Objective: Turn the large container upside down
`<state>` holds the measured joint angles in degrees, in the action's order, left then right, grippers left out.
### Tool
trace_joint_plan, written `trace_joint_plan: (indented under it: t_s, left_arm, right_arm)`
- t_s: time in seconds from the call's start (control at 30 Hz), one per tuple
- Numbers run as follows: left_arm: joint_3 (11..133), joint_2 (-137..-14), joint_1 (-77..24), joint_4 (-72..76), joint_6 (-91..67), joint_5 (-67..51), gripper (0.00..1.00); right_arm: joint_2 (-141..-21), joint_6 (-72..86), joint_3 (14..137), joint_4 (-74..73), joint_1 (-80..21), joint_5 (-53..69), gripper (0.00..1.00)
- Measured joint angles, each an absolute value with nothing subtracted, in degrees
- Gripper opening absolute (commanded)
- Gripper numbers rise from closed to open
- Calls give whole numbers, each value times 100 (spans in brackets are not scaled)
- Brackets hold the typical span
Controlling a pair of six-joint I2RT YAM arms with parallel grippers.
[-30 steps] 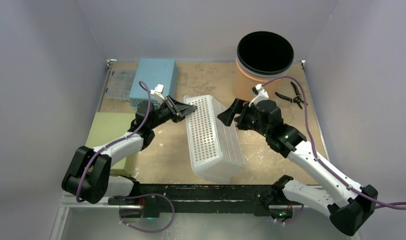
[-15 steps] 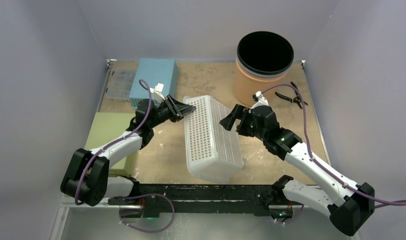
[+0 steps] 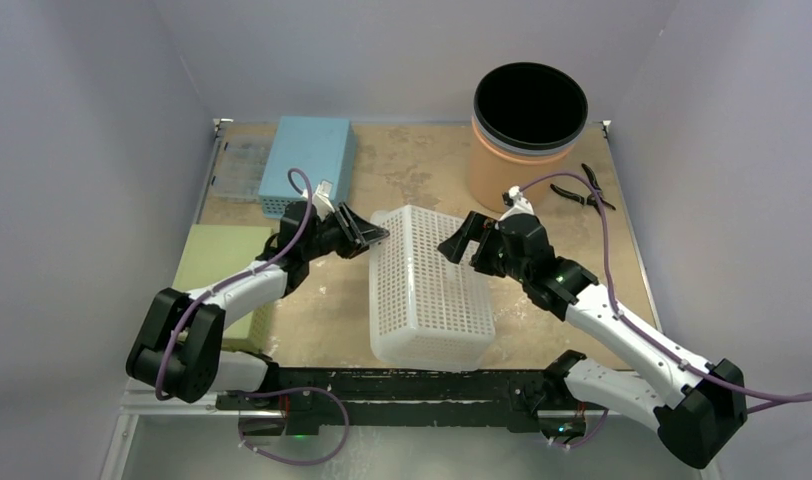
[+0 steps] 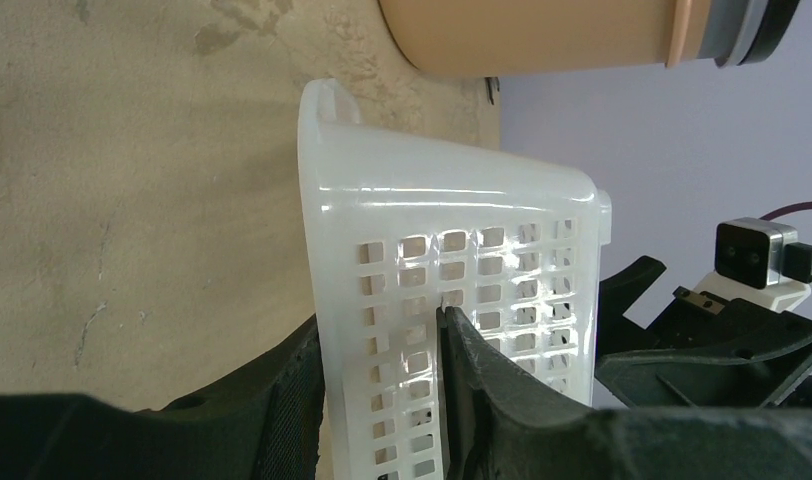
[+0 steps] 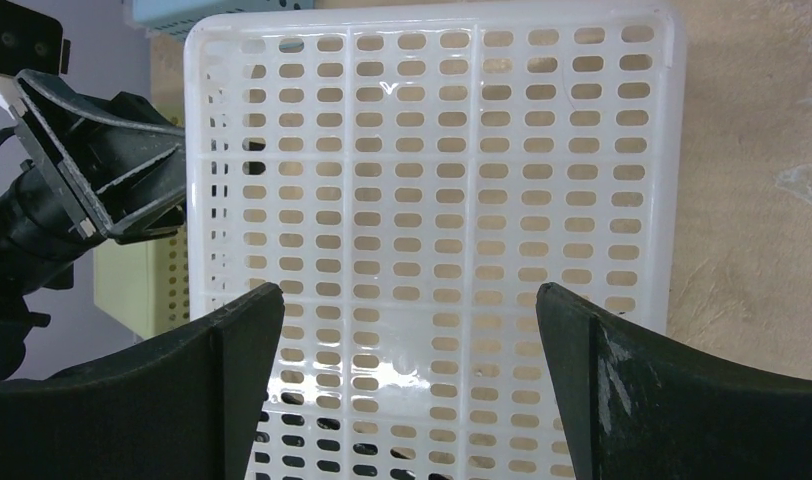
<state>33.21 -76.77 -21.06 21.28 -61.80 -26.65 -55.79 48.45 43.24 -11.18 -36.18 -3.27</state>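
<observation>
The large container is a white perforated basket (image 3: 427, 285) held tilted over the table between the arms. My left gripper (image 3: 375, 237) is shut on the basket's far left wall. In the left wrist view the wall (image 4: 452, 230) stands between the two black fingers of that gripper (image 4: 379, 325). My right gripper (image 3: 454, 244) is open and empty, hovering over the far right part of the basket. In the right wrist view its fingers spread wide (image 5: 410, 300) above the basket's slotted base (image 5: 432, 180), not touching it.
An orange bucket (image 3: 529, 110) with a black inside stands at the back right, with pliers (image 3: 587, 190) beside it. A blue box (image 3: 307, 160) is at the back left, and a green box (image 3: 217, 265) is at the left. A black rail (image 3: 402, 380) runs along the front edge.
The basket was tilted up on one edge and is coming down but is still tilted. My left gripper lowered with it. My right gripper lowered too and stayed open.
</observation>
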Motion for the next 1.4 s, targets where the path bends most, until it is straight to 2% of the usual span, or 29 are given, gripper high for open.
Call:
trace_joint_plan:
  t_s: [0.4,0.83,1.07,1.2,1.4]
  left_arm:
    - [3275,-8012,-2095,2018,-6023,-2587,37]
    - [3024,-8969,-2058,1813,-5415,-2180,39]
    - [3035,-8949,-2056,1686,-5242,-2123,42]
    - [3074,-8659,-2053,1194,-5041,-1890,48]
    - [3284,-7835,-2053,248,-4731,-1498,64]
  right_arm:
    - [-5900,4628,4418,-1564,-3599,-954,99]
    - [-6001,4687,4182,-1391,-3594,-864,99]
    - [-6020,4687,4163,-1389,-3594,-834,99]
    - [-6023,4648,4165,-1505,-3594,-1011,99]
    - [-5916,4646,4163,-1750,-3559,-1118,99]
